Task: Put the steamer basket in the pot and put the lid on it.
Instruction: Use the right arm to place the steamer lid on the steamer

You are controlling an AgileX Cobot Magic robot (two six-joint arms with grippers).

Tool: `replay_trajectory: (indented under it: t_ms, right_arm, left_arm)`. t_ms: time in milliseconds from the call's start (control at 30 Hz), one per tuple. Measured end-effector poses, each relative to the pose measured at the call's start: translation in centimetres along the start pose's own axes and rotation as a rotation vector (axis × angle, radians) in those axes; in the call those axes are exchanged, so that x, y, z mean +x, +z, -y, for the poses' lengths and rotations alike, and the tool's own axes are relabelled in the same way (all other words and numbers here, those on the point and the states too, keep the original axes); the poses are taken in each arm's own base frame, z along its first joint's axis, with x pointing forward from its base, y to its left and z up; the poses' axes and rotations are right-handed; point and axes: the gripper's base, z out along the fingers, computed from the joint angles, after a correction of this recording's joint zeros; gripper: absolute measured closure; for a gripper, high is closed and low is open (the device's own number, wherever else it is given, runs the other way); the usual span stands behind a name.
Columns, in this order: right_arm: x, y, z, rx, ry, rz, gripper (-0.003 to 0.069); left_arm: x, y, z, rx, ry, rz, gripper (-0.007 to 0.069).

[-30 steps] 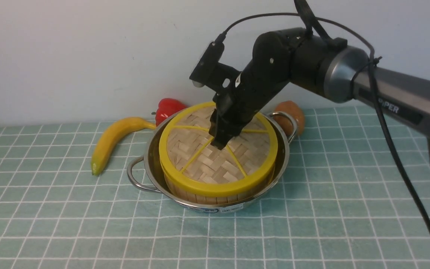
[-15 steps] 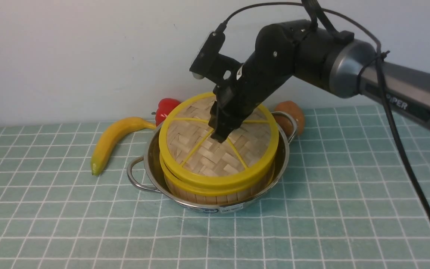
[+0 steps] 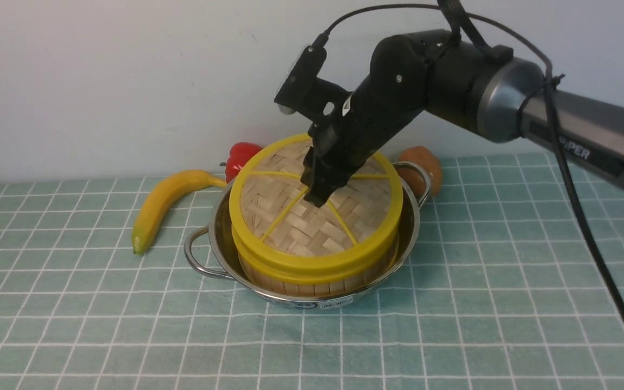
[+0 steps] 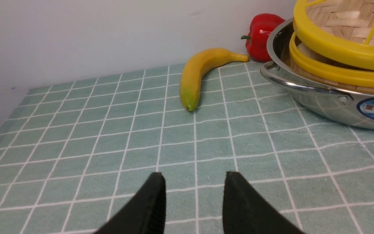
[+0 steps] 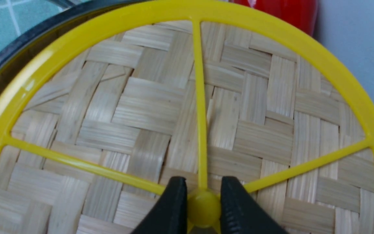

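Observation:
The pot (image 3: 215, 238) stands mid-table with the steamer basket (image 3: 312, 283) inside it. The lid (image 3: 301, 233) hovers just over the basket's yellow rim (image 4: 330, 74), tilted, with a gap on the near-left side. My right gripper (image 3: 317, 197) comes down from the right and is shut on the lid's central knob (image 5: 204, 208), one finger on each side of it. In the left wrist view, my left gripper (image 4: 193, 178) hangs open over bare cloth, left of the pot (image 4: 320, 104), holding nothing. The basket's contents are hidden under the lid (image 4: 336, 48).
A banana (image 3: 163, 203) lies left of the pot. A red pepper (image 3: 241, 157) sits behind the pot by the wall, and a brown round item (image 3: 426, 162) sits behind its right handle. A teal checked cloth (image 3: 453, 325) covers the table.
The right arm has risen a little with the lid, which lay flush on the basket and now stands slightly above it. It has barely moved in the last half second.

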Motion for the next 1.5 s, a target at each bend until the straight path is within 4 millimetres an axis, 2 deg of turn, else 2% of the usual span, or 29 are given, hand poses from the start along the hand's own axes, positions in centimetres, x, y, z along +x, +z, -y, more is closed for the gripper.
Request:
replay_trajectory:
  t_ms: [167,833,900,1000,1100,1133,1167,1200,1267,1333,1367,1400,1433,1500]
  right_arm:
    - [0.3,1.1,0.0,-0.006,0.006,-0.004,0.0513]
    - [0.6,2.2,0.0,-0.006,0.010,-0.005,0.0510]
    - [0.6,2.2,0.0,-0.005,0.010,-0.003,0.0463]
    - [0.6,2.2,0.1,-0.002,0.011,0.000,0.0347]
    - [0.2,1.3,0.1,0.008,0.005,0.010,0.0210]
    - [0.2,1.3,0.1,0.008,0.005,0.010,0.0204]
    - [-0.4,-0.4,0.2,0.022,0.006,0.031,0.0160]
    - [-0.6,-0.8,0.2,0.027,0.007,0.038,0.0157]
    - [-1.8,-3.9,0.4,0.064,0.003,0.088,0.0142]
    - [-2.3,-5.6,0.5,0.084,0.012,0.116,0.0148]
    - [-2.8,-7.6,0.5,0.104,0.036,0.145,0.0175]
    - [-3.1,-8.7,0.5,0.112,0.054,0.157,0.0206]
    - [-3.3,-10.4,0.4,0.121,0.081,0.168,0.0285]
    - [-3.4,-12.0,0.2,0.125,0.115,0.167,0.0410]
  left_arm:
    - [0.0,0.0,0.0,0.000,0.000,0.000,0.0382]
    - [0.0,0.0,0.0,0.000,0.000,0.001,0.0382]
    - [0.0,0.0,0.0,0.000,0.000,0.001,0.0382]
    - [0.0,0.0,0.0,0.000,0.000,0.001,0.0382]
    - [0.0,0.0,0.0,0.000,0.000,0.001,0.0382]
    - [0.0,0.0,0.0,0.000,0.000,0.001,0.0382]
    - [0.0,0.0,0.0,0.000,0.000,0.001,0.0382]
    - [0.0,0.0,0.0,0.000,0.000,0.001,0.0382]
    - [0.0,0.0,0.0,0.000,0.000,0.001,0.0382]
    - [0.0,0.0,0.0,0.000,0.000,0.001,0.0382]
    - [0.0,0.0,0.0,0.000,0.000,0.001,0.0382]
    - [0.0,0.0,0.0,0.000,0.000,0.001,0.0382]
    - [0.0,0.0,0.0,0.000,0.000,0.001,0.0382]
    - [0.0,0.0,0.0,0.000,0.000,0.001,0.0382]
